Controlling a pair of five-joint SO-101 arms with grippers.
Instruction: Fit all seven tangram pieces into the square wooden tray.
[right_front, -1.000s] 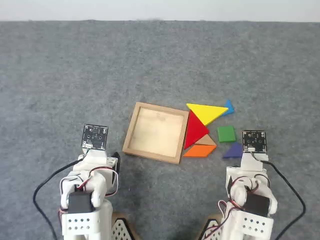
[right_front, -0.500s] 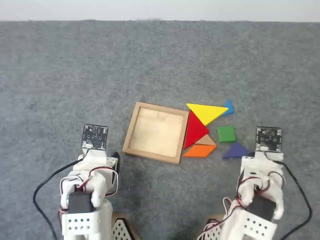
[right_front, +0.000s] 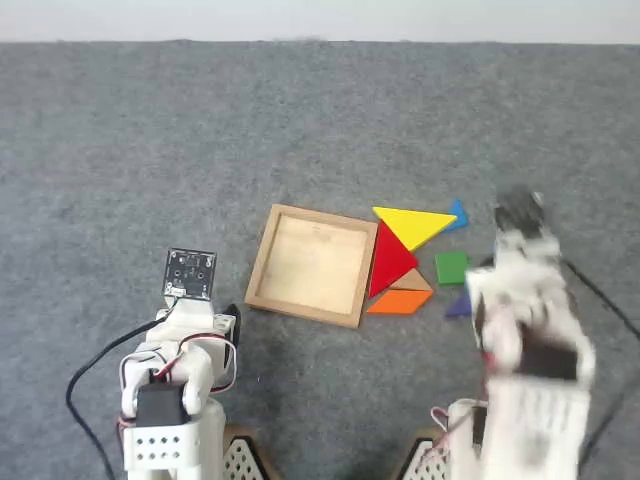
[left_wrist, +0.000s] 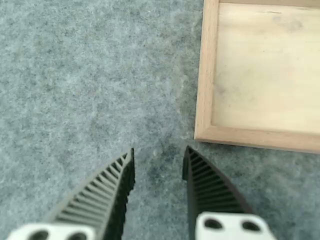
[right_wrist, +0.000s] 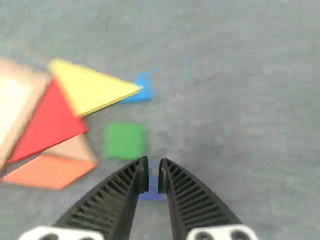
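Low at the right of the overhead frame, the right arm (right_front: 522, 300) stands over the loose pieces. The right gripper (right_wrist: 152, 175) has its fingers drawn almost together and clasps nothing. A purple triangle (right_wrist: 152, 195) lies on the grey mat (right_front: 300, 120) directly under the tips, and in the overhead view it peeks out beside the arm (right_front: 459, 306). Just beyond it sits the green square (right_wrist: 125, 141), with the small blue triangle (right_wrist: 143, 91) farther off, touching the tip of the yellow triangle (right_wrist: 90, 92).

All seven pieces lie on the mat right of centre in the overhead frame. The red triangle (right_front: 388, 260) rests against the right rim of the square wooden tray (right_front: 262, 262). The tan triangle (right_front: 413, 280) and orange parallelogram (right_front: 398, 301) are tucked below it, and the yellow triangle runs across above.

At lower left, the left arm (right_front: 185, 345) sits near the tray's lower left corner. The left gripper (left_wrist: 157, 160) has its fingers parted over bare mat, holding nothing, just short of the tray's corner rim (left_wrist: 206, 75).
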